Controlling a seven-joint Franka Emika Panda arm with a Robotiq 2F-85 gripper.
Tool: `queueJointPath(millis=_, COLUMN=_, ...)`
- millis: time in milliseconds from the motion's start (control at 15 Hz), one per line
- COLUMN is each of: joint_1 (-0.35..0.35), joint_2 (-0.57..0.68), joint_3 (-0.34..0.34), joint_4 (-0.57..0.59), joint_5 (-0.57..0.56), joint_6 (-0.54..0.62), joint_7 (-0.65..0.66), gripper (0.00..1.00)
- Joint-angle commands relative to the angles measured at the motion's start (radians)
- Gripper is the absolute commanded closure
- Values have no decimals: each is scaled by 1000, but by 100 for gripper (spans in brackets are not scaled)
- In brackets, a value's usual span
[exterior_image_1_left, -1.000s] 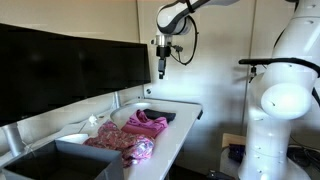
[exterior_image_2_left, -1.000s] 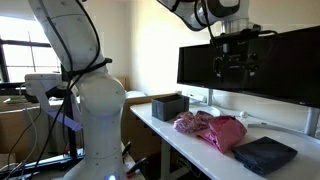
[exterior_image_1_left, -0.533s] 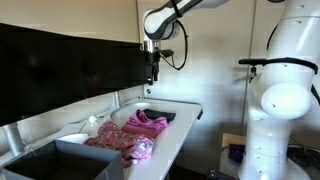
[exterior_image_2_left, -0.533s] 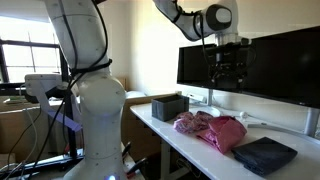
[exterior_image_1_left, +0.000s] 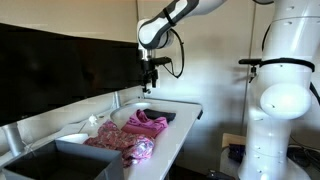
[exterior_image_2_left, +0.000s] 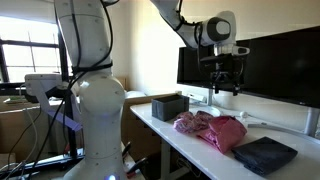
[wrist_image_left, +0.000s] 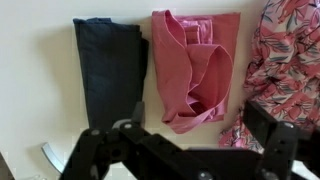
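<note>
My gripper (exterior_image_1_left: 147, 84) hangs open and empty high above the white table (exterior_image_1_left: 185, 112), also seen in the exterior view (exterior_image_2_left: 222, 88). Below it lie a pink garment (wrist_image_left: 196, 70), a dark folded garment (wrist_image_left: 108, 62) beside it, and a floral patterned cloth (wrist_image_left: 286, 70). In the exterior views the pink garment (exterior_image_1_left: 146, 124) (exterior_image_2_left: 226, 130) sits mid-table, the dark garment (exterior_image_2_left: 264, 153) at one end. The gripper fingers (wrist_image_left: 185, 150) frame the bottom of the wrist view, touching nothing.
A dark bin (exterior_image_2_left: 169, 105) stands at the table's end, seen near the camera as a grey box (exterior_image_1_left: 60, 160). A white monitor stand base (exterior_image_1_left: 73, 139) sits beside it. Black monitors (exterior_image_1_left: 70, 62) line the wall behind the table. My own white robot body (exterior_image_1_left: 282, 100) stands beside the table.
The gripper has moved down and along the table toward the monitors, coming over the garments. It stays open and empty.
</note>
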Motion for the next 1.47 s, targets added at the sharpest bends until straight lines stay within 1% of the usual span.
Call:
queueJointPath(millis=0, joint_1=-25, joint_2=20, joint_3=28, joint_4=-22, joint_5=-11, joint_6=49, joint_7=83, gripper=0)
queueJointPath(millis=133, joint_1=-20, joint_2=25, joint_3=36, joint_4=-27, joint_5=-11, joint_6=42, joint_7=92, gripper=0)
queueJointPath(millis=200, joint_1=-17, joint_2=11, joint_3=36, joint_4=-25, joint_5=7, joint_6=15, joint_7=67, gripper=0)
queueJointPath(millis=267, joint_1=-21, joint_2=29, joint_3=35, joint_4=-6, joint_5=0, joint_6=16, joint_7=61, gripper=0)
queueJointPath(millis=533, joint_1=-20, joint_2=29, joint_3=40, joint_4=-6, joint_5=0, joint_6=15, joint_7=62, gripper=0)
queueJointPath(millis=600, joint_1=-24, joint_2=38, joint_3=44, joint_4=3, joint_5=-33, joint_6=12, joint_7=89, gripper=0)
queueJointPath(millis=667, joint_1=-25, joint_2=60, joint_3=46, joint_4=16, joint_5=-54, joint_6=14, joint_7=99, gripper=0)
queueJointPath(millis=867, joint_1=-25, joint_2=112, joint_3=45, joint_4=29, joint_5=-69, joint_6=35, joint_7=128, gripper=0)
queueJointPath(millis=933, joint_1=-26, joint_2=134, joint_3=45, joint_4=34, joint_5=-93, joint_6=45, joint_7=158, gripper=0)
queueJointPath(millis=1400, joint_1=-12, joint_2=254, joint_3=43, joint_4=67, joint_5=-63, joint_6=55, joint_7=138, gripper=0)
